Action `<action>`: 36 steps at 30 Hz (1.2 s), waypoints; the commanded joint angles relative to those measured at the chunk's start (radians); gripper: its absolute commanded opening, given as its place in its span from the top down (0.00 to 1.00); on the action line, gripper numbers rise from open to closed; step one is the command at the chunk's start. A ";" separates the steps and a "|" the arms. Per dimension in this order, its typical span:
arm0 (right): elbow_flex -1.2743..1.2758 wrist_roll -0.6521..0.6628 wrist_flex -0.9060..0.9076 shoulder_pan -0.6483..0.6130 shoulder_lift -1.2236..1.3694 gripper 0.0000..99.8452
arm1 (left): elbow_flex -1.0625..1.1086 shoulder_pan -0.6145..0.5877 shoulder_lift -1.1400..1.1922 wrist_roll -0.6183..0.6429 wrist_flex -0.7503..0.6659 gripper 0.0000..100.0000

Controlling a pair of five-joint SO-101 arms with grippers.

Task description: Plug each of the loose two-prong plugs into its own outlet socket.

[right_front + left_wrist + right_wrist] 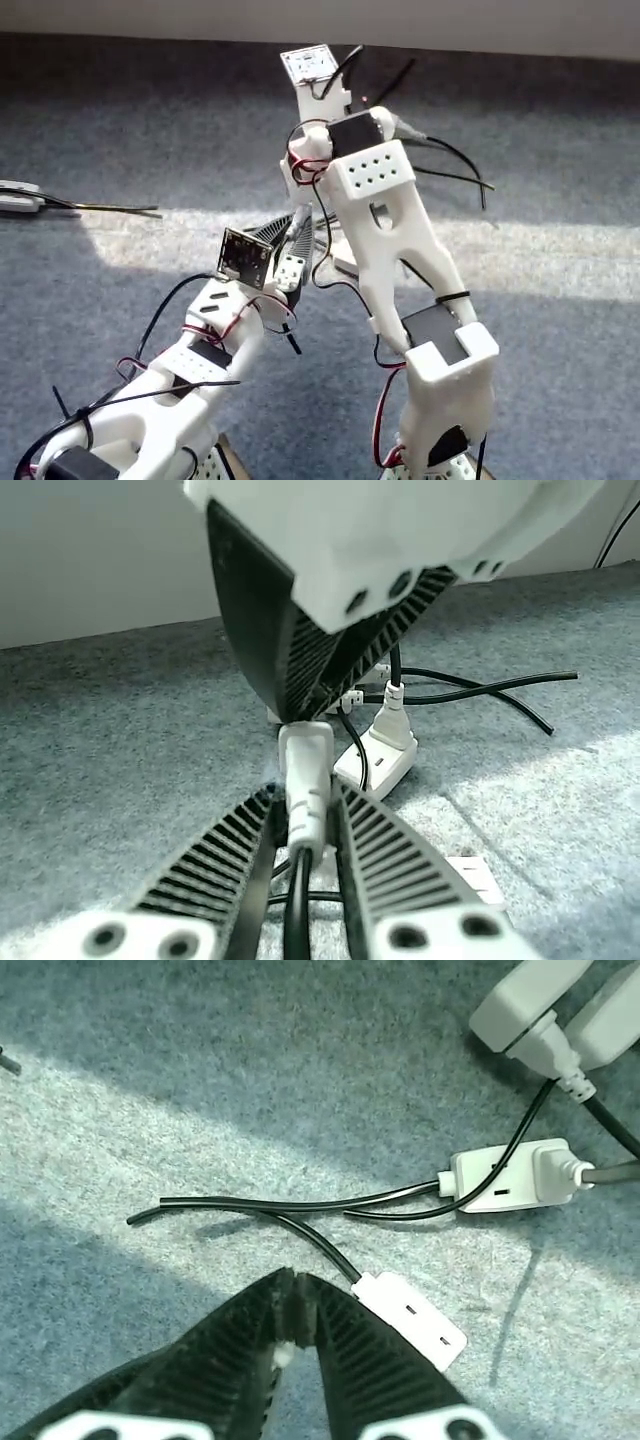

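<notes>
grey carpet [150, 1060] | empty white socket [410, 1322] | plugged socket [495, 1180] | black cords [250, 1203]

The right arm [390, 230] rises tall from the near edge of the carpet [560, 150]. Its elbow is high, the forearm leans away toward the carpet's middle, and the wrist is bent steeply down. The right gripper [297, 1285] points at the floor, its ribbed black fingers pressed together at the tips. The left arm [190, 370] sits lower beside it, stretched forward at a shallow slope. The left gripper [305, 798] is nearly level, fingers clamped on a white plug [305, 755], just beside the right gripper.
</notes>
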 commanded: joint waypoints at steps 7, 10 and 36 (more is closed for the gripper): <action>-0.045 -0.012 0.031 0.087 0.018 0.99 | -0.130 0.016 -0.016 0.009 -0.060 0.99; -0.151 -0.011 0.094 0.136 0.018 0.99 | -0.130 0.013 0.002 0.009 -0.058 0.99; -0.188 0.354 0.188 0.401 0.074 0.83 | -0.263 -0.295 0.286 0.035 0.035 0.99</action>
